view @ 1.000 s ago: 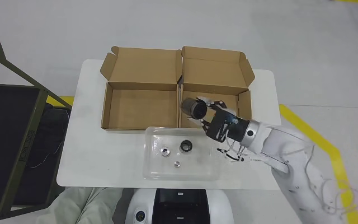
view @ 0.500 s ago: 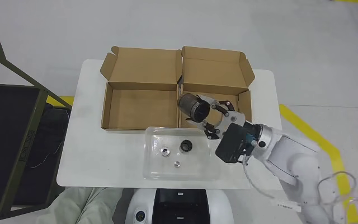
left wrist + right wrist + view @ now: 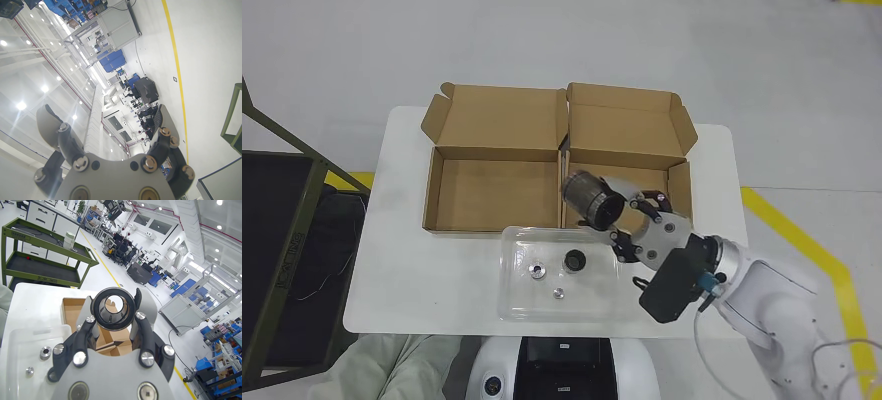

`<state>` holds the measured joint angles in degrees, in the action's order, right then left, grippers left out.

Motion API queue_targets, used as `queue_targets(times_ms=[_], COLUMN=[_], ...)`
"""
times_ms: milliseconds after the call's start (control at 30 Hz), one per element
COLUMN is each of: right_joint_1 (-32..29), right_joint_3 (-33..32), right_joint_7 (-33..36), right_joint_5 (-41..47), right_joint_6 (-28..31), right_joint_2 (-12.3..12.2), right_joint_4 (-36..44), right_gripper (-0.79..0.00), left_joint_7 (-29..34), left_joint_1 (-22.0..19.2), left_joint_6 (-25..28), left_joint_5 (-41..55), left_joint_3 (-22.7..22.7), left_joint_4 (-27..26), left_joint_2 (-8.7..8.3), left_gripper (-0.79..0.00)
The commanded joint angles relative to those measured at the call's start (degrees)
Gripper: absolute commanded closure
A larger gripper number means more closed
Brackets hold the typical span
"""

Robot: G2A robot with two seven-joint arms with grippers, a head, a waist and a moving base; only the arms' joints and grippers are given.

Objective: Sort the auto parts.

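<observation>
Black metal sleeve [image 3: 589, 195] sits clamped tight in the right gripper [image 3: 113, 303], held over the near wall of the right-hand cardboard box [image 3: 678, 190] toward the counter's [image 3: 402, 250] far edge. I'd centre it over the box floor and lower it before letting go, so it can't roll out.

Table [image 3: 402, 250]: two open cardboard boxes side by side at the far edge, left box [image 3: 492, 195] touching right box [image 3: 642, 172]. Tray [image 3: 592, 295] just in front of both boxes, centred. In tray: bushing [image 3: 537, 271] left of bearing ring [image 3: 574, 261], small disc [image 3: 557, 293] in front, between them. Cylindrical sleeve [image 3: 590, 195] clamped in right gripper [image 3: 610, 208], above the right box's near-left corner. Cart [image 3: 282, 260] left of table.
</observation>
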<state>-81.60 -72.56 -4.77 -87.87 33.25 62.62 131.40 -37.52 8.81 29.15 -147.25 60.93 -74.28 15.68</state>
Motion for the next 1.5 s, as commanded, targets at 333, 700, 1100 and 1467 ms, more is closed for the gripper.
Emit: queue_targets(times_ms=[333, 700, 1100, 1467], right_joint_1=[0.75, 2.49, 5.98, 11.53], right_joint_3=[0.31, 2.44, 5.87, 10.44], right_joint_7=[-0.65, 0.34, 6.19, 9.55], right_joint_5=[1.11, 2.24, 6.25, 10.04], right_joint_6=[0.82, 0.59, 0.79, -2.19], right_joint_2=[-0.01, 0.27, 0.90, 2.28], right_joint_4=[-2.78, -7.47, -16.03, -28.20], right_gripper=[0.000, 0.000, 0.000, 0.000], left_joint_7=[0.00, 0.00, 0.00, 0.00], left_joint_1=[0.00, 0.00, 0.00, 0.00], left_joint_6=[0.00, 0.00, 0.00, 0.00], left_joint_5=[0.00, 0.00, 0.00, 0.00], left_joint_3=[0.00, 0.00, 0.00, 0.00], left_joint_4=[0.00, 0.00, 0.00, 0.00], left_joint_2=[0.00, 0.00, 0.00, 0.00], left_gripper=[-0.785, -0.785, -0.785, -0.785])
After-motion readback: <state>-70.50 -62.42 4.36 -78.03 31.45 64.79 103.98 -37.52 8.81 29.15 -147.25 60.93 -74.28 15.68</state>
